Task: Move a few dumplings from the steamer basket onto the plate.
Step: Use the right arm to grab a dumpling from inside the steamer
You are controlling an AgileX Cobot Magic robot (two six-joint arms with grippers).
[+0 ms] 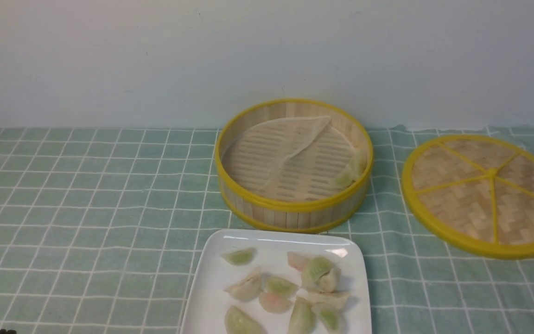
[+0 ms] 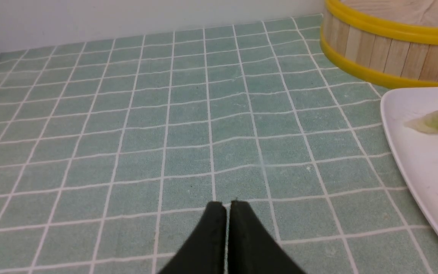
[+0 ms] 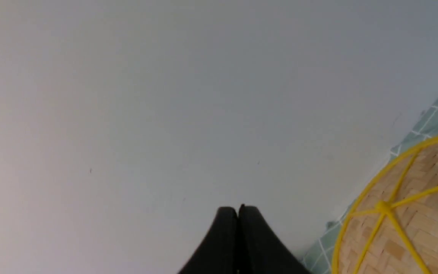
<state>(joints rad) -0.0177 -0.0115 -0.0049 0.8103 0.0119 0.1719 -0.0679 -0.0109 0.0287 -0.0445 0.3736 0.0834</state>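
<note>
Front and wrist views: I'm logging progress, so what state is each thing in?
Basket: uncovered, nearly empty, green dumpling at its right wall.
Liner: folded over.
Lid: off, right of basket.
Plate: holding several dumplings.
Left end effector: shut, empty.
Right end effector: shut, empty.

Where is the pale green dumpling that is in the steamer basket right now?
In the front view, the pale green dumpling lies against the right inner wall of the steamer basket, to the right of the folded liner sheet and behind the plate.
</note>
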